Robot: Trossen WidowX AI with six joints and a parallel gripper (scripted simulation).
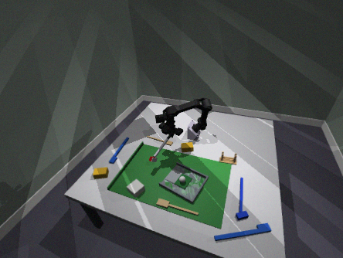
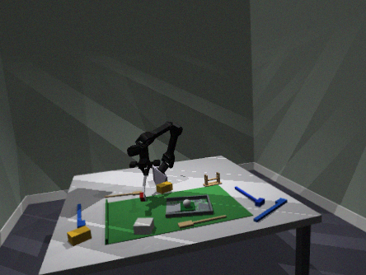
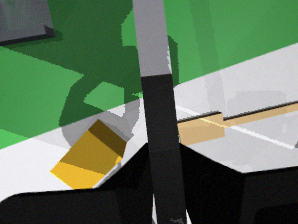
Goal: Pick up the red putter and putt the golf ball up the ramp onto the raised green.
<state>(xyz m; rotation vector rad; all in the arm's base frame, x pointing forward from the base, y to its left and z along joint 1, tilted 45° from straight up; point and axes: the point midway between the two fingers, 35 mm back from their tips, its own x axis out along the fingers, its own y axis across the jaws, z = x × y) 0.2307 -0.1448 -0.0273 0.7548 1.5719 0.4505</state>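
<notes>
My gripper (image 1: 171,134) (image 2: 146,166) (image 3: 160,147) is shut on the black grip of the red putter (image 1: 162,146) (image 2: 144,185) (image 3: 152,40). The putter slants down, its red head low over the left back part of the green mat (image 1: 210,170) (image 2: 124,222); whether it touches the mat I cannot tell. The white golf ball (image 1: 182,179) (image 2: 186,202) is on the raised green (image 1: 185,185) (image 2: 188,209), inside the grey-walled frame, beyond the grey ramp (image 1: 170,176) (image 2: 173,207). The ball is outside the wrist view.
A white block (image 1: 135,188) (image 2: 143,226) sits on the mat near its front left. A yellow block (image 1: 187,147) (image 2: 164,187) (image 3: 90,155) lies by the back edge, another at the left. Wooden and blue clubs lie around; a small wooden rack (image 1: 229,158) (image 2: 213,179) stands at the back right.
</notes>
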